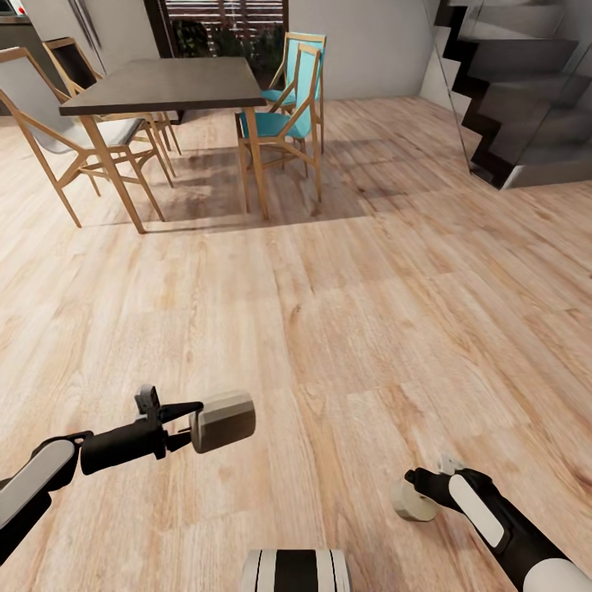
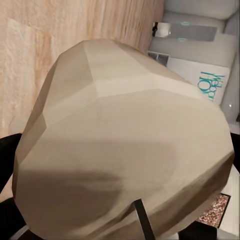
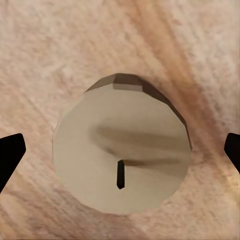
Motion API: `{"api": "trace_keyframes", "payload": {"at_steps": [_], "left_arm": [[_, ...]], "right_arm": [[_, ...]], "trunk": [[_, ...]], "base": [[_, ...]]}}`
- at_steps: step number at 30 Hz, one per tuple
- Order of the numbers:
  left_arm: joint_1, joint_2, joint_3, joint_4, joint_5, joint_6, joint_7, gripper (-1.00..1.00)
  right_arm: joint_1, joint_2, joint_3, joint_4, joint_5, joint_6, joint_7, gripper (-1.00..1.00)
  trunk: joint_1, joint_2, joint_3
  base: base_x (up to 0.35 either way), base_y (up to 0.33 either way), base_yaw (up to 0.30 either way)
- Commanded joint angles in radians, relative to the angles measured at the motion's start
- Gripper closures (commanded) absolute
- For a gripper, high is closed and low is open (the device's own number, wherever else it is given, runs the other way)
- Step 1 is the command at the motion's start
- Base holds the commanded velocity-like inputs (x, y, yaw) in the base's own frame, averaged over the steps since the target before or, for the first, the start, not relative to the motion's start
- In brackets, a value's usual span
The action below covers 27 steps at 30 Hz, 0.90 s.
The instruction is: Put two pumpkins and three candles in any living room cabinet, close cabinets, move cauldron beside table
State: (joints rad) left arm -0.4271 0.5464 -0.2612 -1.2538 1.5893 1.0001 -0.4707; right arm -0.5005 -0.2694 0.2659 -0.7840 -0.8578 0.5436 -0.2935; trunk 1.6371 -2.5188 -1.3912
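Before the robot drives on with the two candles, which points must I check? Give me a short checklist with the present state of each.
1. Left gripper shut on a candle: ok.
2. Right gripper shut on the other candle: ok.
3. Wooden floor ahead free of obstacles: ok.
4. Dining table and teal chairs far from both arms: ok.
5. Cabinet in sight: not ok.
6. Grip firmness: cannot tell.
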Motion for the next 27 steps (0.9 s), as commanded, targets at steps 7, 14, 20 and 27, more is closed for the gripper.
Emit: {"api": "trace_keyframes", "payload": {"at_steps": [7,14,20,27], "left_arm": [[0.001,0.001,-0.005,0.001,-0.005,0.0,-0.031,1.0],[0.001,0.001,-0.006,0.0,-0.005,0.0,-0.038,1.0],[0.001,0.001,-0.006,0.0,-0.005,0.0,-0.086,1.0],[0.002,0.002,-0.007,0.001,-0.005,0.0,-0.093,1.0]], "right_arm": [[0.0,-0.001,0.006,-0.007,-0.01,-0.001,-0.009,-1.0],[-0.001,0.005,0.006,-0.009,-0.01,-0.001,-0.009,-1.0],[0.0,0.016,0.006,-0.008,-0.006,-0.001,-0.01,-1.0],[-0.001,0.034,0.005,-0.003,0.006,-0.008,-0.01,-1.0]], "trunk": [[0.0,0.0,-0.001],[0.0,0.0,-0.001],[0.001,-0.001,-0.012],[0.003,-0.002,-0.024]], "base": [[0.0,0.0,0.0],[0.0,0.0,0.0],[0.0,0.0,0.0],[0.0,0.0,0.0]]}}
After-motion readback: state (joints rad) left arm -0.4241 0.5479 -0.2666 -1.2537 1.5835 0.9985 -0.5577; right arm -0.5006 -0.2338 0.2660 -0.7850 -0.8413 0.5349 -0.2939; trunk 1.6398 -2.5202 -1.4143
